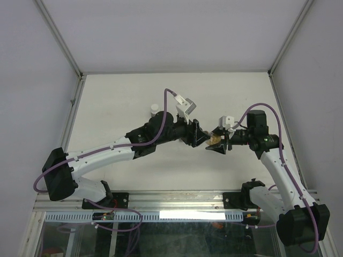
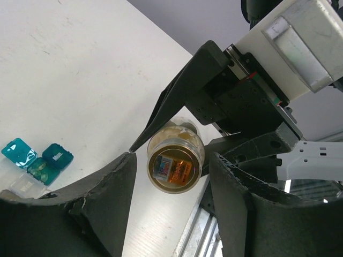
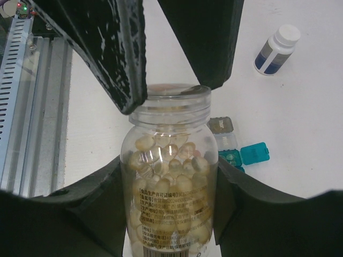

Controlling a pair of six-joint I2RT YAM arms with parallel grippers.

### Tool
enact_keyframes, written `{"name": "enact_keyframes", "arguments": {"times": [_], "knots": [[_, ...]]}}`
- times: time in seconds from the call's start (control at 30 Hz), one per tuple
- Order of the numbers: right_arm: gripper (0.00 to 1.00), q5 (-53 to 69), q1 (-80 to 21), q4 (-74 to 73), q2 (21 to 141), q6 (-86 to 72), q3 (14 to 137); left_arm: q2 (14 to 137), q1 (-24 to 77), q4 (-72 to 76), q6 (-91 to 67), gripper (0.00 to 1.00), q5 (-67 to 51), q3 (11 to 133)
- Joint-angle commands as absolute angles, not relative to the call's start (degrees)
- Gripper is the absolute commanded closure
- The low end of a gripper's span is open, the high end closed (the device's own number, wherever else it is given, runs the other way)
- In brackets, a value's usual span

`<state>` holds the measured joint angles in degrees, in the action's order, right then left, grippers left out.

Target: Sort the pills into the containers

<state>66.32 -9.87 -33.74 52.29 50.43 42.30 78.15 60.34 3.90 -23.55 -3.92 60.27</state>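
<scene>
Table (image 1: 225,91): both arms meet above its middle. Right gripper (image 3: 171,166) is clamped on the body of the clear pill bottle (image 3: 170,214) and holds it aloft, judged so that the other tool can work the cap. Left gripper (image 2: 171,160) straddles the cap end, one finger on each side; whether it grips cannot be told. White bottle (image 3: 276,51) stands well apart. Teal box (image 3: 253,153) and grey box (image 3: 220,125) lie on the table beneath, the teal one apparently open to receive. Pills (image 3: 161,150) fill the bottle

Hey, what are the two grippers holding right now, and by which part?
The right gripper holds the clear pill bottle by its body. The left gripper flanks the bottle's top; whether it grips cannot be told.
</scene>
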Motion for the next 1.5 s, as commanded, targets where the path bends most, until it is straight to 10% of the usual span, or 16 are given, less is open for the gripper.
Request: {"name": "enact_keyframes", "arguments": {"times": [0.0,0.47,0.97,1.3,1.47], "knots": [[1.0,68.4,-9.7,-32.2,51.3,49.6,44.3,79.1,60.7,4.6,-23.3,0.44,-6.8,63.7],[1.0,68.5,-9.7,-32.3,51.3,49.7,44.3,81.1,60.7,3.9,-19.5,0.74,-13.8,64.6],[1.0,68.7,-9.7,-32.4,51.2,49.8,44.4,83.6,60.5,-1.3,-14.3,0.63,-16.5,68.4],[1.0,68.7,-9.7,-32.5,50.9,49.8,44.4,83.4,59.8,-1.9,-7.9,0.99,-23.0,67.8],[0.55,68.8,-9.5,-31.9,50.7,49.2,44.2,82.4,57.4,-0.8,-9.8,1.0,-23.6,66.5]]}}
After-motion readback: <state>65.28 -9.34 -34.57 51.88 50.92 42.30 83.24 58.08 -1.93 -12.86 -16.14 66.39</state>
